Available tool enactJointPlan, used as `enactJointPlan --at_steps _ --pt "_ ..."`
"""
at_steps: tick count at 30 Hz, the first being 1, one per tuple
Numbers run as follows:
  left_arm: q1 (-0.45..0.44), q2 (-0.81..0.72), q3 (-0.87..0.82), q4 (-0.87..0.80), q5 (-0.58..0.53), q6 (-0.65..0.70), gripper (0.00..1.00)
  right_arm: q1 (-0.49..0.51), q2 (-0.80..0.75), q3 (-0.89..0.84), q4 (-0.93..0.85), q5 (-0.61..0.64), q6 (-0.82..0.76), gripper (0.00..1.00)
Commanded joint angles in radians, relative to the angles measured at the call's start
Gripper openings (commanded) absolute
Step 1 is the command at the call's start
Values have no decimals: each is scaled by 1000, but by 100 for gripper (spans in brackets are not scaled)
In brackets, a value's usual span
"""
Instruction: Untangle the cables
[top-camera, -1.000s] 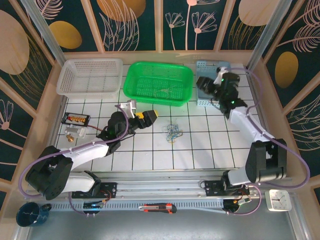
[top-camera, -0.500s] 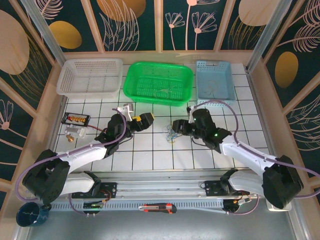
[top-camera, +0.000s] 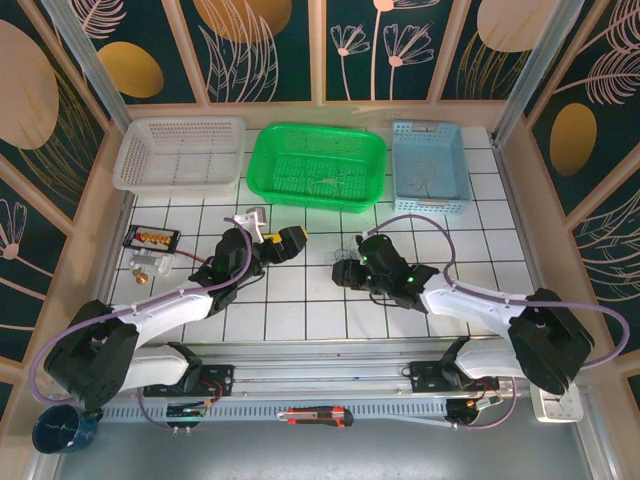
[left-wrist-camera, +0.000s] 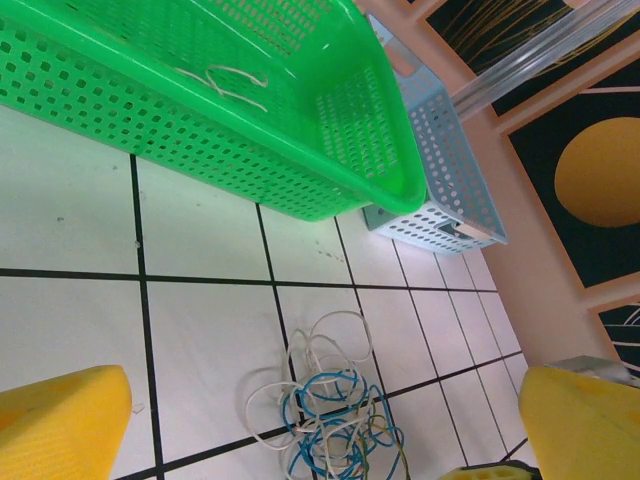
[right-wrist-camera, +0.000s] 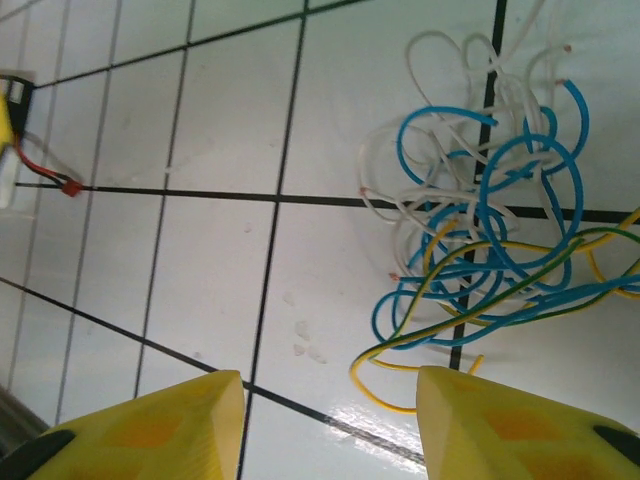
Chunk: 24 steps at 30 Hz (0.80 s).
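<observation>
White tiled tabletop (top-camera: 300, 310) carries everything. At far left sits a small dark box (top-camera: 151, 238) with a red-tipped lead. Next along, the left end effector (top-camera: 290, 238) hovers with its yellow fingers (left-wrist-camera: 62, 420) spread wide, holding nothing and aimed at the tangle. Behind it stands the green basket (top-camera: 265, 190), with a pale strand (left-wrist-camera: 228, 80) lying inside.

The cables (right-wrist-camera: 490, 230) lie in one knotted clump of blue, white and yellow-green loops on the tiles in front of that basket. The right end effector (right-wrist-camera: 330, 400) hangs low just beside them, half open and empty. A blue basket (top-camera: 430, 205) stands behind it.

The risk, as I judge it, is the bite. Most loops sit off toward one finger, so closing here may catch only a stray yellow end. It may also pinch several strands and drag the whole clump tighter. Both arms converging on one small spot could also knock together.

No brand, label or writing is readable anywhere.
</observation>
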Motion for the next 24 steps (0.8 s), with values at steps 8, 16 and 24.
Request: enactJointPlan --at_steps 8,16,24 --pt "7 -23 -9 5 -15 -5 99 9 75 51 44 72 2 43" --pt "7 -21 -15 21 -12 -4 99 6 137 89 35 95 0 38" --pt "7 -23 -19 36 -8 -5 99 0 166 121 -22 142 27 24"
